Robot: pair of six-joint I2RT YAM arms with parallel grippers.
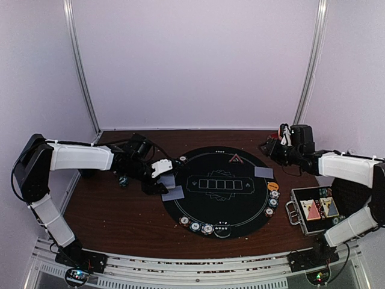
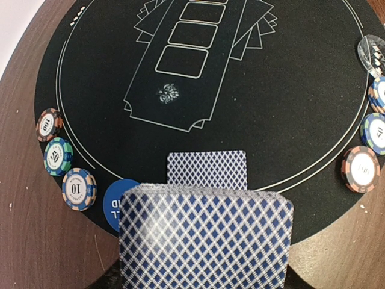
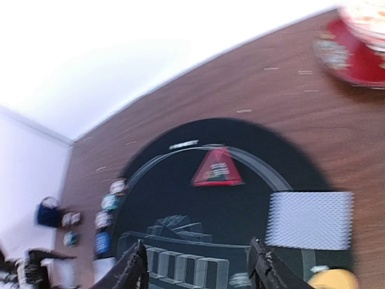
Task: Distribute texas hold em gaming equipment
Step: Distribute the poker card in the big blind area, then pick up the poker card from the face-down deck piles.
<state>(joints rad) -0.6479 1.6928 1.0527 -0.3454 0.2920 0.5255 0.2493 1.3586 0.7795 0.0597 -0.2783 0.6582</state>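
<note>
Overhead, the full layout is shown: a round black mat (image 1: 240, 208) on the brown bench (image 1: 108, 211). The red triangle marker (image 1: 234, 159) is at the mat's far rim. An orange disc (image 1: 272, 186) heads a row of right-rim chips (image 1: 272, 203), and near-rim chips (image 1: 195, 226) sit on the side toward the arm bases. An open metal case (image 1: 313, 211) rests on the bench beside the mat's right edge.

Detail lost overhead is supplied by the left wrist view — three left-rim chips (image 2: 58, 155), a blue disc (image 2: 114, 201) partly covered by the deck (image 2: 204, 241), and a single face-down card (image 2: 206, 170) lying on the mat just beyond the deck's edge. The deck is held over the mat's edge by the left claw (image 1: 162, 176), which is clamped on it; the fingers themselves are not seen in that view.

The right wrist view is blurred. A second card (image 3: 310, 220) is seen flat on the mat beside the red triangle marker, and a red saucer (image 3: 352, 48) stands on the bench beyond. The right claw (image 3: 197, 268) is positioned above the mat, its fingers (image 3: 133, 268) apart — nothing lies between them.
</note>
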